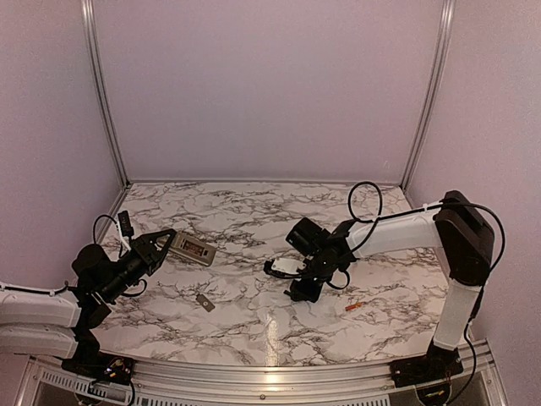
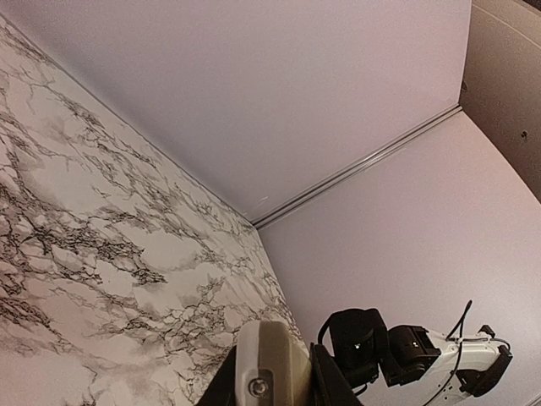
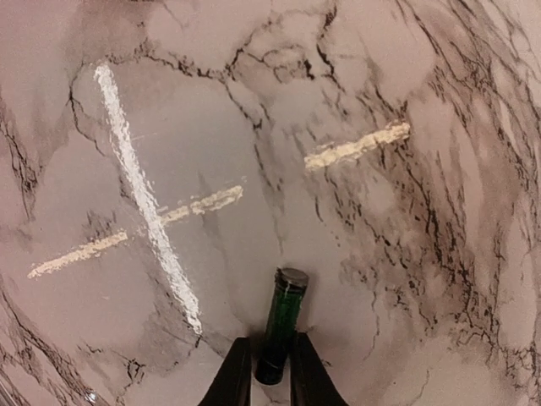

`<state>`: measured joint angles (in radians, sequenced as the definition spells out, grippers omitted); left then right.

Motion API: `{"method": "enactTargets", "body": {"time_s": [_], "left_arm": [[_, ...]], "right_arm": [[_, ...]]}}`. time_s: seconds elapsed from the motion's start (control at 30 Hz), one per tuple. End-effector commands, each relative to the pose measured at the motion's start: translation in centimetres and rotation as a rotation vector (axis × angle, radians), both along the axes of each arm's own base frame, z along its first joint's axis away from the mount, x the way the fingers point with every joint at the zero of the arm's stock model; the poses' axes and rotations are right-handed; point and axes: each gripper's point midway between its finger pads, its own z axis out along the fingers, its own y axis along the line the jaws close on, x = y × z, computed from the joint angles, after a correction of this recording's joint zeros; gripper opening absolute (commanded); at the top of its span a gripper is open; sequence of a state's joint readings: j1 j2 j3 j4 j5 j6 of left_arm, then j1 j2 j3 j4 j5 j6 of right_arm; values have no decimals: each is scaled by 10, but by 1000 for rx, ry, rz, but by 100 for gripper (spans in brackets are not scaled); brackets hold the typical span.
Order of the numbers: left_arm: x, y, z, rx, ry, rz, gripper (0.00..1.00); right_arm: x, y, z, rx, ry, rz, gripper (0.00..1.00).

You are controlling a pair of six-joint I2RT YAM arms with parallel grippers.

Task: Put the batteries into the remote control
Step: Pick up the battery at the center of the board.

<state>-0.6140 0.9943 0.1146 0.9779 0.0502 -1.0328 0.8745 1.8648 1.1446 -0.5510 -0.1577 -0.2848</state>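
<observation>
My left gripper [image 1: 159,247] is shut on one end of the remote control [image 1: 193,249], which sticks out to the right with its grey-beige back and battery recess facing up. In the left wrist view the remote's end [image 2: 272,359] sits between the two black fingers. My right gripper [image 1: 301,293] is low over the table's middle and is shut on the dark green battery [image 3: 282,321], which points away from the fingers [image 3: 238,372]. The orange-red battery [image 1: 353,307] lies on the table to the right of the right gripper.
A small flat grey cover piece [image 1: 205,302] lies on the marble table [image 1: 254,211] in front of the remote. Pale walls close in the back and both sides. The right arm [image 2: 423,355] shows in the left wrist view.
</observation>
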Motion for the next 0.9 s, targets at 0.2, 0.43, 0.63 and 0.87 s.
{"method": "enactTargets", "body": {"time_s": [0.2,0.43,0.63,0.87], "left_arm": [[-4,-8,-6,-79,19,-64,0],[-11,-26,-15,-166,56,-173,0],[-20,-40,-6,-257,27,-273,0],[-27,-56,16,-259,-53,-340,0]], "right_arm": [[-16,-27,-6,-107,84,-67,0],[-9,-2,64,26,9,-91,0],[-12,34,124,152,-34,-75,0],[-28,73,150,221,-2,-34,0]]}}
